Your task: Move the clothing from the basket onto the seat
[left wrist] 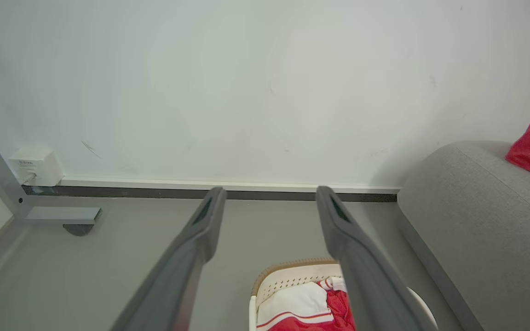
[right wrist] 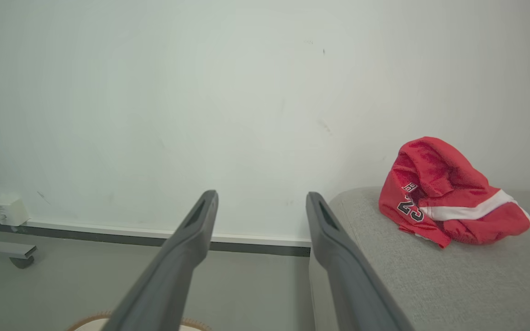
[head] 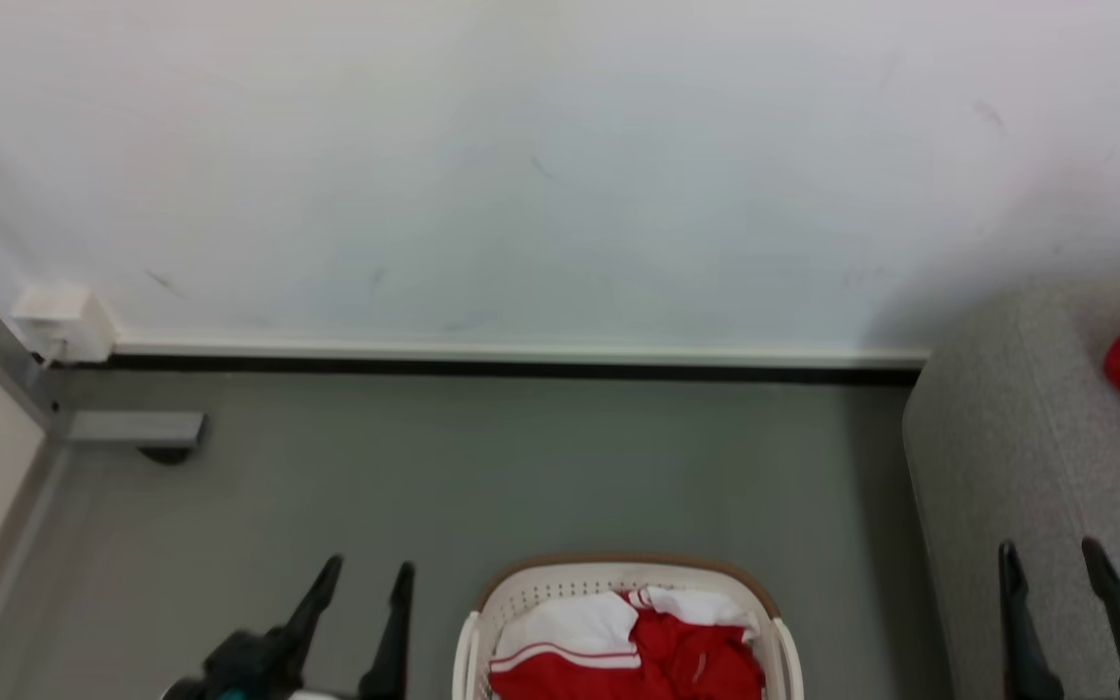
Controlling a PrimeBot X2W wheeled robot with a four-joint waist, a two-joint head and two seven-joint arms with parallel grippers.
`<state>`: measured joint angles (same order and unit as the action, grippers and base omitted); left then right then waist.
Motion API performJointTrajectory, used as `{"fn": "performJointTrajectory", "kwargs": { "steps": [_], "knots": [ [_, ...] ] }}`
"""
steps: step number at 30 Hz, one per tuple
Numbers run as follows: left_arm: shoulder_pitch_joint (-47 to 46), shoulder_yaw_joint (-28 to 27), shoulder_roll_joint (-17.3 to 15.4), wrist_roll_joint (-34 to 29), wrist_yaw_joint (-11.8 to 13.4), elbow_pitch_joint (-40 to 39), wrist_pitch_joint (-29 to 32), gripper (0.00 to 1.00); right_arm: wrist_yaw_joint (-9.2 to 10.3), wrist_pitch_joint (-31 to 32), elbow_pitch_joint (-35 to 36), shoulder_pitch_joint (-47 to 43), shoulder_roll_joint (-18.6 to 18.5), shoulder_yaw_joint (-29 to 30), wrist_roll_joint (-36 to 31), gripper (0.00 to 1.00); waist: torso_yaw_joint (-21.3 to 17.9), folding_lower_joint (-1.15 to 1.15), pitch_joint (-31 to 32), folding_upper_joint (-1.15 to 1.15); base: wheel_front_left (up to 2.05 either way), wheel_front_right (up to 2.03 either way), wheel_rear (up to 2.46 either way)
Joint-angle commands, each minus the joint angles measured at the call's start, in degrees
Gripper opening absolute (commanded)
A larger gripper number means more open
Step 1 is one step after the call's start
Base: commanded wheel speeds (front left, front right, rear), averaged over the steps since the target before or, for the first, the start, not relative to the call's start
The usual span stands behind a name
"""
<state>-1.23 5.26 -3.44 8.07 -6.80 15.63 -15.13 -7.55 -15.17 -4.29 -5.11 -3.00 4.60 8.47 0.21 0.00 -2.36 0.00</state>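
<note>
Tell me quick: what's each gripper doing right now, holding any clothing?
Left gripper: open, holding nothing.
Right gripper: open, holding nothing.

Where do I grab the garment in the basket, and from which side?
Probably the garment's bunched red folds beside its white panel, from straight above: the basket walls block side approaches, and crumpled cloth pinches easily.
</note>
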Motion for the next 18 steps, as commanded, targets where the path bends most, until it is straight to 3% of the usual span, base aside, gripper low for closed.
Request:
{"fn": "performJointTrajectory", "kwargs": {
  "steps": [1, 5, 12, 18],
  "knots": [
    [-2.9, 1.3, 0.1, -0.9, -0.3, 0.8, 0.0, 1.00, 0.12, 0.0, 1.1, 2.0, -0.1, 0.1, 0.2, 1.00, -1.2, 0.00, -3.6, 0.00, 0.00, 0.00, 0.00],
    [-9.4, 6.0, 0.3, -2.2, -0.5, 4.8, 0.0, 1.00, 0.12, 0.0, 3.4, 5.9, -0.5, -0.6, 0.7, 1.00, -2.6, 0.00, -9.8, 0.00, 0.00, 0.00, 0.00],
    [-21.6, 14.7, 0.4, -3.6, -0.6, 18.7, 0.6, 1.00, 0.12, 0.0, 6.2, 11.8, -0.6, -1.8, 1.5, 1.00, -5.6, 0.00, -18.1, 0.00, 0.00, 0.00, 0.00],
    [-31.9, 22.7, 0.4, -2.9, 1.2, 27.7, 7.3, 1.00, 0.12, 0.0, 9.0, 16.7, -0.3, -2.4, 2.4, 1.00, -7.9, 0.00, -25.5, 0.00, 0.00, 0.00, 0.00]
  ]
}}
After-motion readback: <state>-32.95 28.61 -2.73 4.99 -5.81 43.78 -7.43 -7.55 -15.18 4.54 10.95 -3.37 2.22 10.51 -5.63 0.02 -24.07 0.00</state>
